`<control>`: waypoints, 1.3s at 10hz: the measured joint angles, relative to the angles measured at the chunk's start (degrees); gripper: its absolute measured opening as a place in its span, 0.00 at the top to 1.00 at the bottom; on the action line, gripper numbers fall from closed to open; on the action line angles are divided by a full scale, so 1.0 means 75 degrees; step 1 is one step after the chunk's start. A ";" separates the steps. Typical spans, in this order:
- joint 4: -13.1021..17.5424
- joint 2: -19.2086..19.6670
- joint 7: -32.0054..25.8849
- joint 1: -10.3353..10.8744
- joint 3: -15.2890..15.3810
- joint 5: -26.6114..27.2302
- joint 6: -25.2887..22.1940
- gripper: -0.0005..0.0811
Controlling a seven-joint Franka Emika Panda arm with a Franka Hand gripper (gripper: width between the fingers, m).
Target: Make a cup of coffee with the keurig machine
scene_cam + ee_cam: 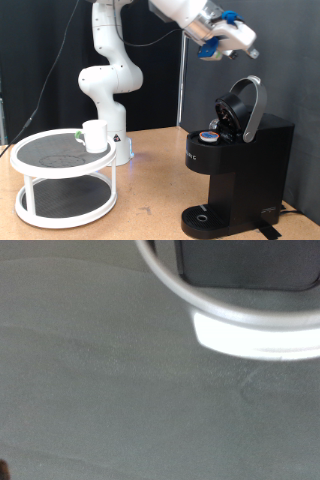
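One cup (95, 135) stands on the top tier of a white two-tier stand (40, 195), far off to the exterior view's left of the gripper (228, 42) and well below it. The keurig machine (235, 175) sits just below the gripper, its lid (247, 108) raised and a pod with a blue-orange top (209, 136) seated in the brew head. The gripper hangs above the lid, apart from it; its fingers are spread, and nothing shows between them. The wrist view shows only a silver-rimmed dark part (240, 280), blurred. Risk: the drip base (205, 217) has no cup, so brewing now would likely spill coffee.
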 joint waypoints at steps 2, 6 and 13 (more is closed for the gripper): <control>0.0350 0.0205 0.0287 0.0067 0.0332 -0.0070 0.0283 0.09; 0.1142 0.0716 0.1144 0.0156 0.0933 -0.0769 0.0469 0.09; 0.1525 0.1326 0.1373 0.0254 0.1386 -0.2219 0.0306 0.41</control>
